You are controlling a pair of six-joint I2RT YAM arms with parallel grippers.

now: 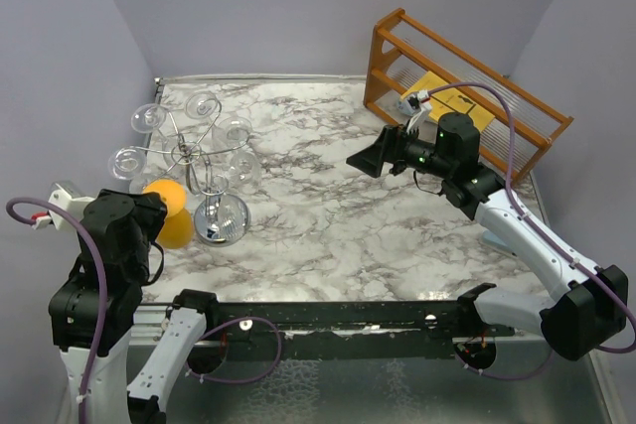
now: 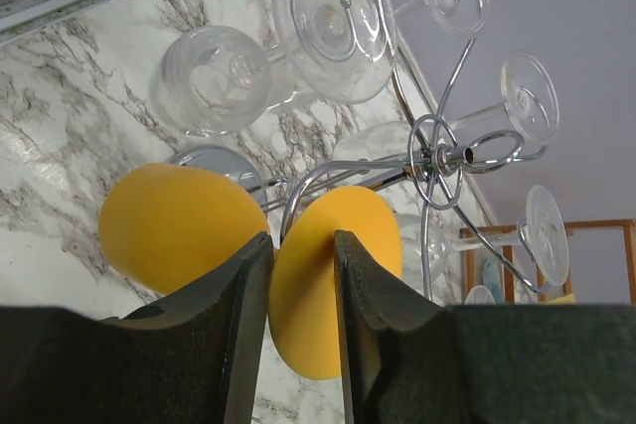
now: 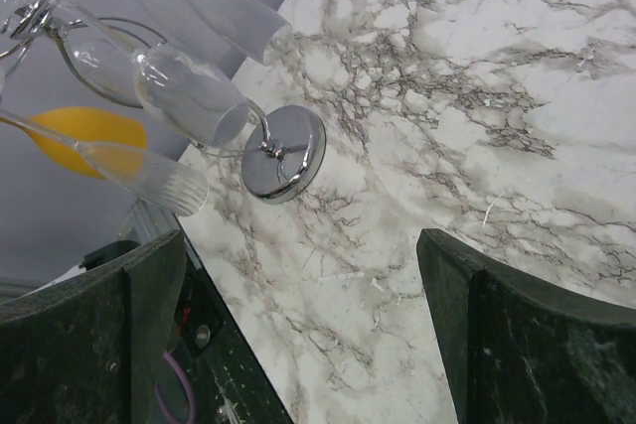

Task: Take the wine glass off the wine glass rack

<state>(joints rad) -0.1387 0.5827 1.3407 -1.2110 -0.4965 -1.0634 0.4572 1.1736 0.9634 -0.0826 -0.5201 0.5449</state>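
Yellow in colour, the wine glass (image 2: 179, 230) sits at the near-left side of the wire rack (image 2: 437, 156), just beside its shiny round base and below the clear glasses (image 2: 328, 22). It lies right at the tips of the left gripper (image 2: 303, 245), whose fingers are drawn close with a narrow gap showing yellow; I cannot tell whether they pinch the glass. The right gripper (image 3: 298, 345) is spread wide over the marble table (image 3: 477, 146), well apart from the rack.
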